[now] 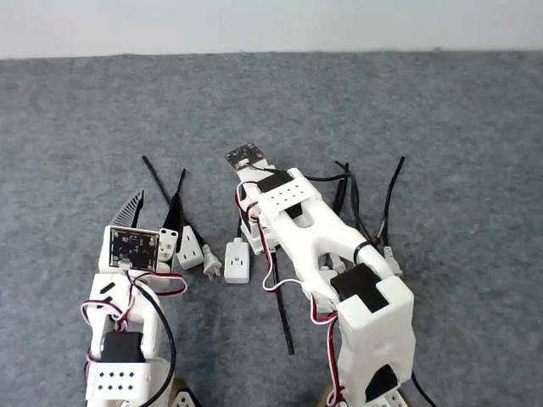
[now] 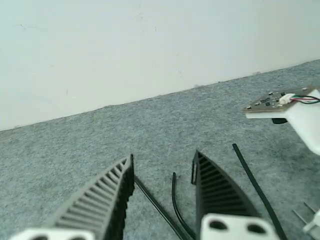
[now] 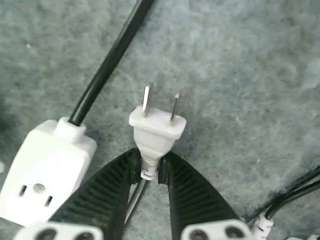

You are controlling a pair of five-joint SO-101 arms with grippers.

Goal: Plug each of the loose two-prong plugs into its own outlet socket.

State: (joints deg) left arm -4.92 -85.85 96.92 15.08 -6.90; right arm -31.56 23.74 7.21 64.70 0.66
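Note:
My right gripper [image 3: 150,154] is shut on the neck of a white two-prong plug [image 3: 156,129], just above the grey carpet, prongs pointing away from the fingers. Beside it lies a white outlet socket [image 3: 44,172] on a black cable, a short gap away. In the high view, two white sockets [image 1: 237,261] [image 1: 188,247] lie between the arms, with a loose white plug [image 1: 210,264] between them. My left gripper [image 1: 159,197] hovers open over black cables [image 2: 175,205], holding nothing. The right arm [image 1: 297,212] covers its own gripper from above.
Several black cables [image 1: 280,305] run across the carpet between and behind the arms. More cables and a small white plug [image 1: 390,256] lie on the right arm's far side. A white wall [image 2: 150,50] borders the carpet at the back.

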